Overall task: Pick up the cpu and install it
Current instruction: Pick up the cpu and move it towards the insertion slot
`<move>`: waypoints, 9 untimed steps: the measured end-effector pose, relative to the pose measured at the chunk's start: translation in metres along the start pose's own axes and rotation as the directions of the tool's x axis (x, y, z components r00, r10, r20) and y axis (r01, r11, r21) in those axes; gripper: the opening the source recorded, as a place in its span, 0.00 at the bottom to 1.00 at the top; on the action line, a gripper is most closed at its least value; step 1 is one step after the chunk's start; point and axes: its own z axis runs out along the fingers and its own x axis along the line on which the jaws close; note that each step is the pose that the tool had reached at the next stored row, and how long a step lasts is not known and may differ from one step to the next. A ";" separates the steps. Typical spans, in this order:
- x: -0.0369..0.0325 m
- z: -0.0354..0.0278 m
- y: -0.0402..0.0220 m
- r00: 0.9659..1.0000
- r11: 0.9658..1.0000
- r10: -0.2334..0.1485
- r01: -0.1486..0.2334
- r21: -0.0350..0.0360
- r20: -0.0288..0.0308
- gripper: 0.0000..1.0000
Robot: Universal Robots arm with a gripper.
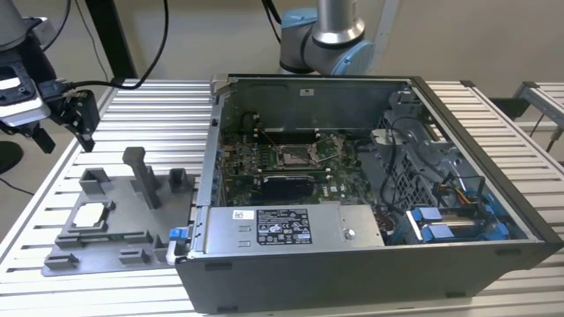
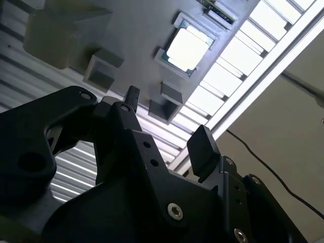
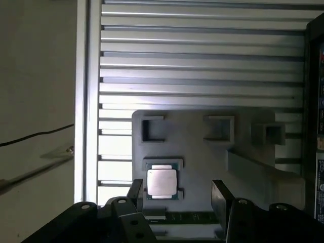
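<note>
A: How do the fingers [image 3: 223,195] stand?

B: Apart, with nothing between them. The gripper [image 1: 62,135] hangs in the air over the slatted table [image 1: 158,119] and touches nothing.

A: And the cpu?

B: The cpu [image 1: 91,214] lies flat, silver top up, in a square pocket of the grey tray [image 1: 119,221], well apart from the gripper. In the first wrist view it shows beyond the fingertips, nearer to one of them.

A: What else is on the table?

B: The open case [image 1: 352,271] stands just beside the tray, on the exterior view's right. The socket [image 1: 295,157] sits mid-board inside it.
</note>
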 end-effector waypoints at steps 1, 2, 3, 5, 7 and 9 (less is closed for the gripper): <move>0.0000 0.0009 -0.0001 1.000 1.000 0.000 0.000 0.000 0.000 1.00; 0.0000 0.0020 -0.0001 1.000 1.000 0.000 0.000 0.000 0.000 1.00; 0.0001 0.0032 -0.0001 1.000 1.000 0.000 0.000 0.000 -0.001 1.00; 0.0001 0.0061 -0.0003 1.000 1.000 0.000 0.000 0.000 -0.001 1.00; 0.0002 0.0093 -0.0005 1.000 1.000 0.000 0.000 0.000 -0.001 1.00; 0.0002 0.0126 -0.0006 1.000 1.000 0.000 0.000 0.000 -0.001 1.00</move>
